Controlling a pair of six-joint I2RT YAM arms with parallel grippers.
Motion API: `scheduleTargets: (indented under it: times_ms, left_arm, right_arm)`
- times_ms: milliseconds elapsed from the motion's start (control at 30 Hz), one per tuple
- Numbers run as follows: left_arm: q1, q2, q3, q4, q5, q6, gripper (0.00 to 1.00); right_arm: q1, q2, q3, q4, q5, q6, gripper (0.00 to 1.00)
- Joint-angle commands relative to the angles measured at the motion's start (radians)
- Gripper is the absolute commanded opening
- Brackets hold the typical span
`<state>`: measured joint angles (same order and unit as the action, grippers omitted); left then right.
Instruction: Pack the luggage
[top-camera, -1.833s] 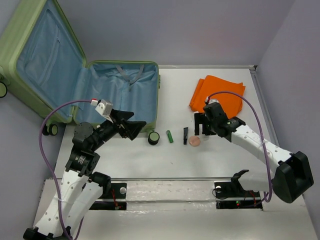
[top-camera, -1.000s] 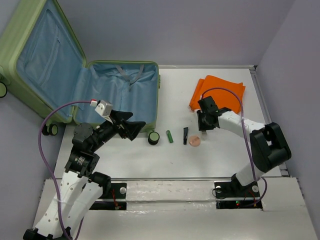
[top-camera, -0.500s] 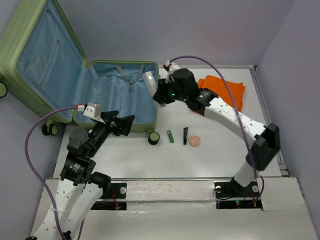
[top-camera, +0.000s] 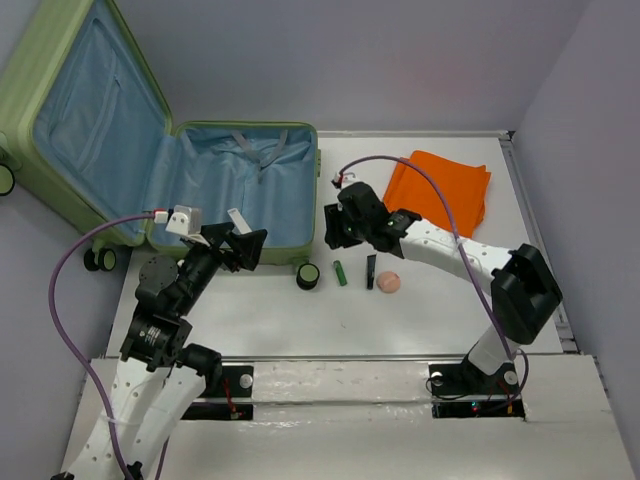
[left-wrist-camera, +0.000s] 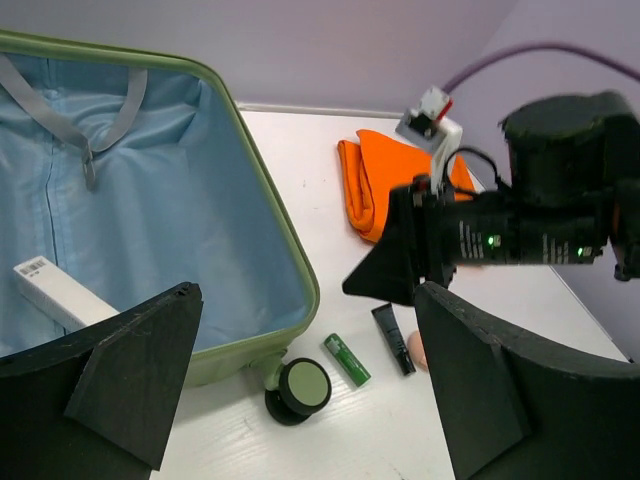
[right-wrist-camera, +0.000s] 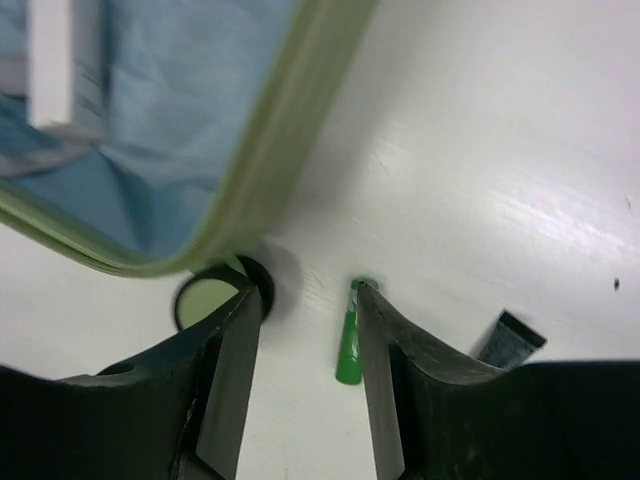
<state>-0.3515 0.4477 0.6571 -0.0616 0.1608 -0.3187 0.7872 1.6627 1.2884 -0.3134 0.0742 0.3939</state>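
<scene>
The light-green luggage (top-camera: 310, 190) lies open at the left, its lid leaning up at the left, blue lining showing. A white box (top-camera: 238, 218) lies inside it, also seen in the left wrist view (left-wrist-camera: 58, 293). My right gripper (top-camera: 335, 236) is open and empty, low over the table just right of the luggage rim (right-wrist-camera: 270, 150). A green tube (right-wrist-camera: 349, 345) lies by its right finger. My left gripper (top-camera: 241, 250) is open and empty over the luggage's near edge (left-wrist-camera: 290, 250).
On the table lie the green tube (top-camera: 340, 272), a black tube (top-camera: 371, 271) and a pink round item (top-camera: 389, 283). A folded orange cloth (top-camera: 440, 187) lies at the back right. A caster wheel (top-camera: 308, 276) sticks out at the luggage's near right corner.
My right gripper carried the white box from the table over the luggage and let it go inside. It has come back down by the green tube. The left arm drew back a little.
</scene>
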Motion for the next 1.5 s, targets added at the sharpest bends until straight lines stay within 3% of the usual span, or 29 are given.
scheduleTargets:
  times_ms: [0,200,400,567,600,633,800,967,1000,1033,1067,1100,1133,1267,1367,1467]
  left_arm:
    - [0.005,-0.001,0.033,0.039,0.006,0.013,0.99]
    - [0.014,0.013,0.027,0.048,0.022,0.009,0.99]
    - [0.019,0.017,0.026,0.052,0.031,0.006,0.99]
    - [0.022,0.014,0.026,0.052,0.032,0.007,0.99]
    - [0.020,0.013,0.024,0.052,0.034,0.007,0.99]
    - [0.022,0.013,0.024,0.052,0.034,0.007,0.99]
    - [0.022,0.014,0.022,0.055,0.046,0.004,0.99]
    - [0.025,0.017,0.022,0.055,0.048,0.003,0.99]
    - [0.025,0.019,0.021,0.055,0.048,0.003,0.99]
    - [0.026,0.019,0.021,0.055,0.045,0.004,0.99]
    - [0.026,0.020,0.021,0.055,0.043,0.006,0.99]
    - [0.026,0.020,0.022,0.051,0.040,0.006,0.99]
    - [0.026,0.022,0.022,0.049,0.037,0.009,0.99]
    - [0.026,0.017,0.024,0.046,0.043,0.007,0.99]
    - [0.026,0.014,0.026,0.051,0.051,0.007,0.99]
    - [0.023,0.016,0.024,0.051,0.057,0.007,0.99]
  right_arm:
    - [0.001,-0.014,-0.122,0.017,0.072,0.019,0.48]
    - [0.001,0.055,-0.182,0.066,-0.008,0.046,0.51]
    - [0.021,0.115,-0.222,0.092,0.006,0.066,0.48]
    - [0.021,0.149,-0.224,0.097,0.027,0.085,0.24]
    - [0.021,0.131,-0.225,0.097,0.038,0.088,0.12]
    - [0.021,0.114,-0.225,0.097,0.054,0.088,0.08]
    - [0.021,-0.045,-0.172,0.089,0.085,0.063,0.07]
    - [0.021,0.000,0.081,0.105,-0.028,0.051,0.07]
    - [0.021,0.023,0.125,0.144,-0.054,0.062,0.09]
    - [0.021,0.075,0.196,0.166,-0.103,0.086,0.20]
    - [0.021,0.104,0.234,0.175,-0.120,0.086,0.38]
    - [0.021,0.130,0.268,0.159,-0.131,0.091,0.72]
    - [0.021,0.146,0.291,0.151,-0.129,0.091,0.80]
    - [0.010,0.088,0.142,0.155,-0.023,0.088,0.81]
    - [-0.037,-0.007,-0.002,0.155,0.062,0.086,0.72]
    - [-0.091,-0.078,-0.187,0.128,0.155,0.085,0.56]
